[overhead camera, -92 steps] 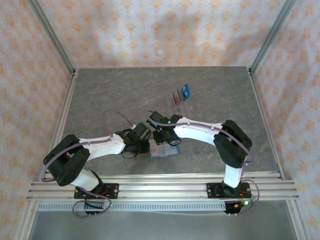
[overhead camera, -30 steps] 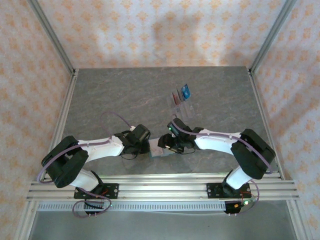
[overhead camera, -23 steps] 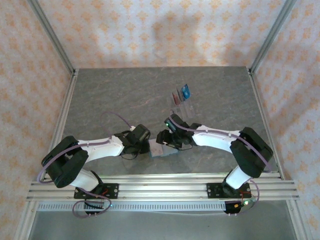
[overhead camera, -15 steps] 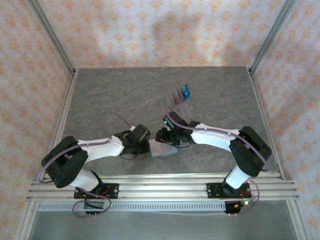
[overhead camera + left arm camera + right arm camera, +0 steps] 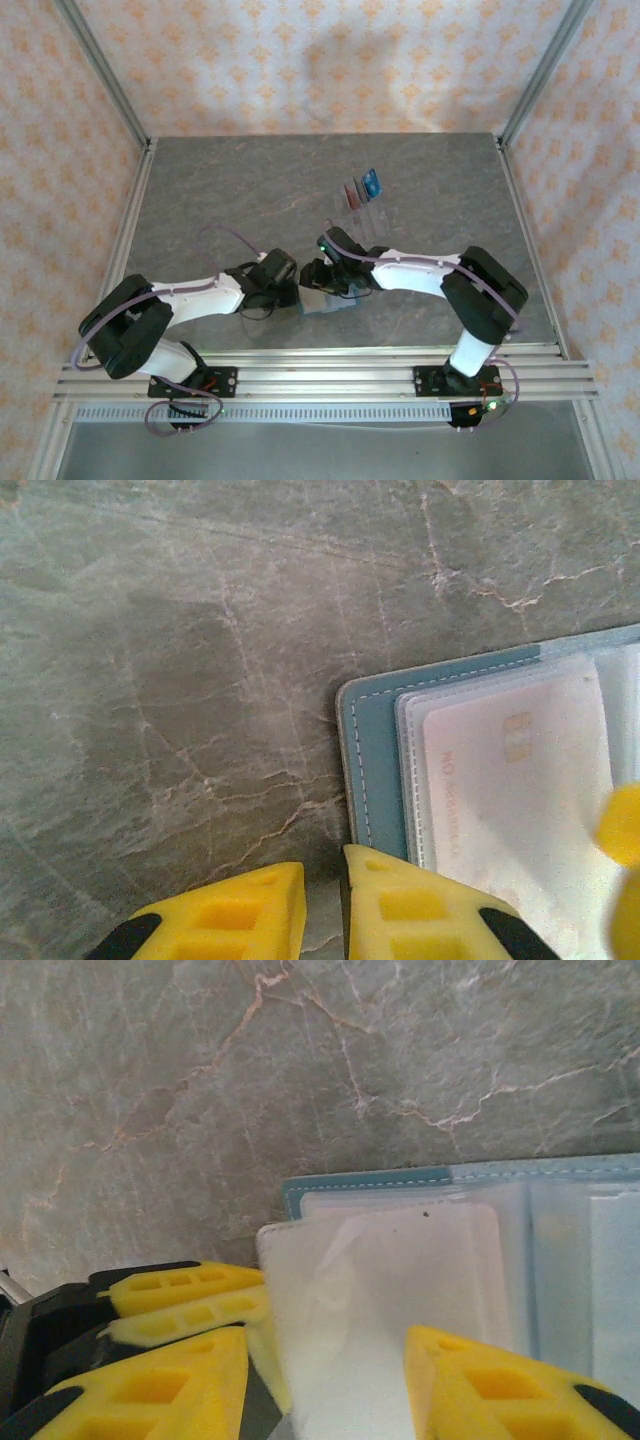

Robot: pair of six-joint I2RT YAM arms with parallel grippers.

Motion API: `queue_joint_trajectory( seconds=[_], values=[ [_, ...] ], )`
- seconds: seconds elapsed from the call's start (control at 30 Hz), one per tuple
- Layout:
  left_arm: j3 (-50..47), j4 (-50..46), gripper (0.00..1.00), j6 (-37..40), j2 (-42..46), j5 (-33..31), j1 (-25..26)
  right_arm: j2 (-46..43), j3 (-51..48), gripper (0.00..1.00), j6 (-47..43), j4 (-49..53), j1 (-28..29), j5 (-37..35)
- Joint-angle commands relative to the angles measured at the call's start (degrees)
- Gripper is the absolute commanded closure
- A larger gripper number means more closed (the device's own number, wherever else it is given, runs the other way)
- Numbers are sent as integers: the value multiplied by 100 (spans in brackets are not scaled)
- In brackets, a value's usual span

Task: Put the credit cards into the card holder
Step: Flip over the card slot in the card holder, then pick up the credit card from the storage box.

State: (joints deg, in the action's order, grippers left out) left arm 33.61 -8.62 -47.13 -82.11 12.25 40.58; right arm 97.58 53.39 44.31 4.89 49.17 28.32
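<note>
Grey marbled worktop (image 5: pixel 240 190), peach patterned walls all round, and near the front edge sits the card holder (image 5: pixel 328 300). It's lying open flat, with a teal-blue cover, pale stitching along the rim and clear plastic sleeves inside. From the left wrist, one pale card (image 5: pixel 510 790) is tucked behind a sleeve, with a small chip mark and faint reddish lettering (too blurred to read). Left pincer (image 5: pixel 322 905) is squeezed almost together, nothing between its yellow fingers, and its tip is just beside the holder's corner. Right pincer (image 5: pixel 325 1380) stands partly apart, a loose clear sleeve (image 5: pixel 380 1290) lying across the gap. Farther back, well apart from the holder, the other cards (image 5: pixel 360 187) stand in a clear rack (image 5: pixel 368 215), one blue and the rest pinkish. Against a second ago, the right arm has pulled its elbow in and its pincer has crept toward the holder's far-left edge. The left arm has barely budged, and the holder and rack sit where they were.
</note>
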Motion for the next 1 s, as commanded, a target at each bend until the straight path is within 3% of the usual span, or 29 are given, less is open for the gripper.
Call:
queue_joint_trajectory(
  seconds=[0.0, 0.3, 0.57, 0.7, 0.8, 0.97],
  values=[
    [-297, 202, 80, -101, 36, 605, 41, 194, 233, 53, 129, -319, 48, 49],
    [-574, -711, 74, -6, 1249, 256, 20, 419, 336, 44, 247, -409, 122, -131],
    [-325, -1351, 42, 263, 2136, 184, 25, -139, 1155, 34, -526, 1170, -114, -712],
    [-94, -1235, 39, 410, 1918, 215, 20, -371, 1869, 35, -1185, 2485, -655, -1410],
    [136, -1126, 39, 526, 1515, 199, 20, -295, 2425, 46, -1638, 3188, -1221, -1786],
    [454, -901, 38, 683, 944, 315, -6, 144, 3197, 57, -2187, 3543, -2064, -2203]
  ],
)
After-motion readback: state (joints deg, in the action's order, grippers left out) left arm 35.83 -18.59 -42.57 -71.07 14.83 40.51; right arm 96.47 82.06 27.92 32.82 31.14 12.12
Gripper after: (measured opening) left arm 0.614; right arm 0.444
